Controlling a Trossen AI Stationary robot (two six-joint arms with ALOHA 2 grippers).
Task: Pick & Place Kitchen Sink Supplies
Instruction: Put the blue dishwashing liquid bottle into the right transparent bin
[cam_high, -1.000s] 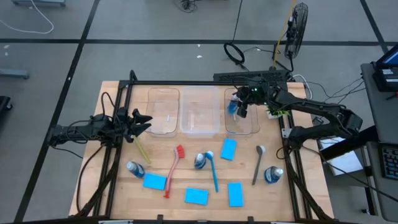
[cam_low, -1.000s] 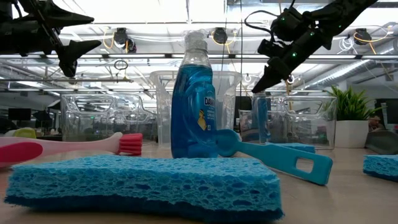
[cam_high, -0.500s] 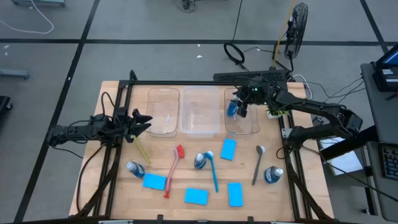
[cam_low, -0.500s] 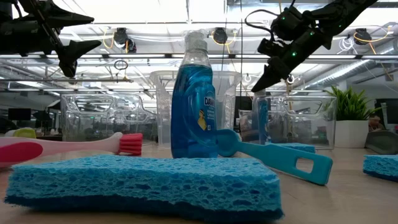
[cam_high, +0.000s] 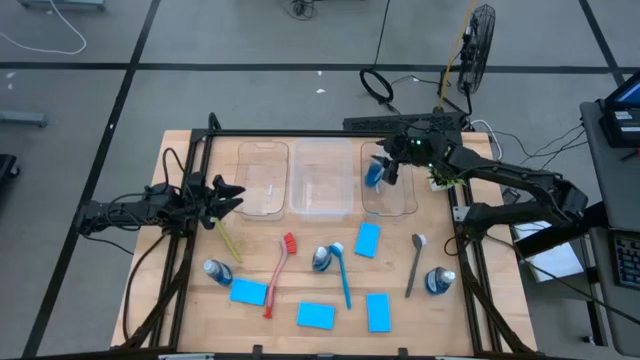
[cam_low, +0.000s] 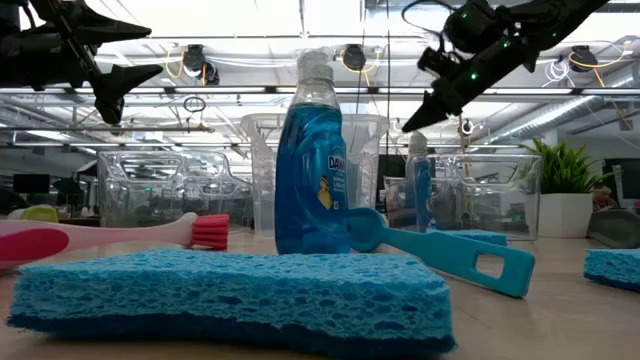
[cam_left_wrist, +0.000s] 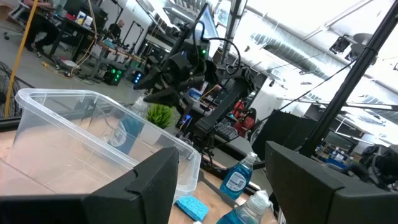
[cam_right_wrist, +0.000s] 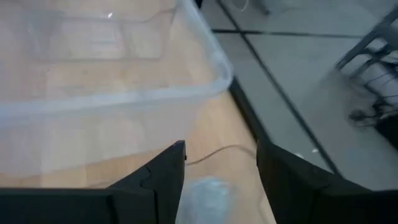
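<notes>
Bottle (cam_high: 373, 175) upright in right bin (cam_high: 389, 203), right gripper (cam_high: 389, 172) open above.

L tool (cam_left_wrist: 221, 186) fingers apart; clear bin (cam_left_wrist: 74, 134) w/ blue bottle (cam_left_wrist: 127, 130) inside, R arm (cam_left_wrist: 186, 65) above it.

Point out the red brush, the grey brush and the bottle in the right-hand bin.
red brush (cam_high: 278, 276), high view, mid-handle.
grey brush (cam_high: 414, 265), high view, mid-handle.
bottle (cam_high: 373, 175), high view, blue body inside the bin.
</notes>
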